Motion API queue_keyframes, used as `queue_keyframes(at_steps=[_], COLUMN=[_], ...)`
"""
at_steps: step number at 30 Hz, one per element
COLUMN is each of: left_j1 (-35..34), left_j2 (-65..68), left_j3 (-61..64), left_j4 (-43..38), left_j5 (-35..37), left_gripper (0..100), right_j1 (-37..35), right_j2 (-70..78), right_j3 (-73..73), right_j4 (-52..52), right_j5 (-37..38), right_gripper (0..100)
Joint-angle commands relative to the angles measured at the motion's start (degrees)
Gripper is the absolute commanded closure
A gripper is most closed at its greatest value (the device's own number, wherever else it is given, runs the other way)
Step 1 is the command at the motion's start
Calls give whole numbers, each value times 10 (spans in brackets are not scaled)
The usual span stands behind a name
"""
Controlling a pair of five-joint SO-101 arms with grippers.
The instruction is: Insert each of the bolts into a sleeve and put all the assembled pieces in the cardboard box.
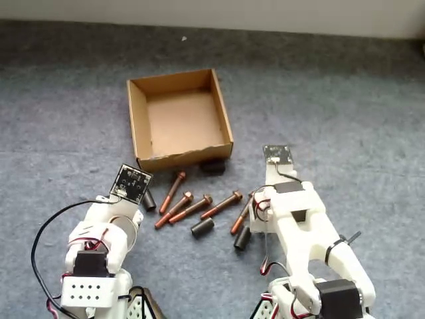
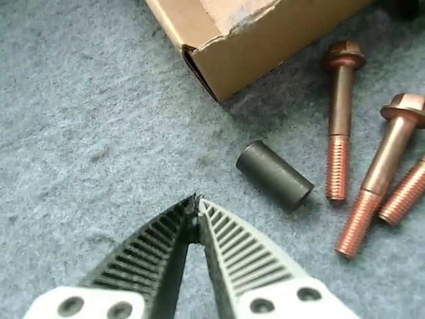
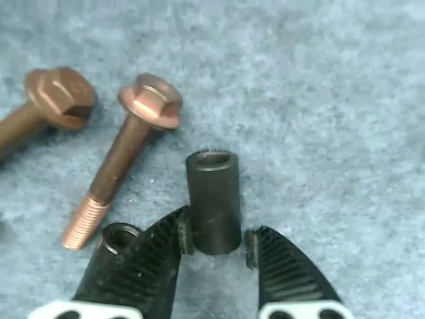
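The left pincer is clenched on nothing, with a dark sleeve lying just beyond its tips. The right pincer is closed on a second sleeve, which is gripped on both sides. It is between the jaws, which are already squeezed.

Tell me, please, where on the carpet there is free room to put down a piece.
The carpet left of the cardboard box is bare, as is the wide stretch to its right. The box floor is bare too. It is crowded just below the box in the high view, where the bolts and sleeves lie close together.
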Motion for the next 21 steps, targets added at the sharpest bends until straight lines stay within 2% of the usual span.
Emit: queue_keyframes(at_steps=[1,7,11,21], left_j1=[-8,-8,-8,-8], left_j2=[-5,-5,-5,-5], left_j3=[-2,-1,-1,-1], left_j4=[-9,-9,-9,-9], left_j5=[-4,-4,-4,-4], left_gripper=[979,979,979,979], right_j1=[-1,-1,-3,-3], right_j2=[6,7,12,12], right_j3=[-41,-160,-198,-109], right_j4=[3,115,100,44], right_j5=[20,21,21,22], right_gripper=[918,917,917,916])
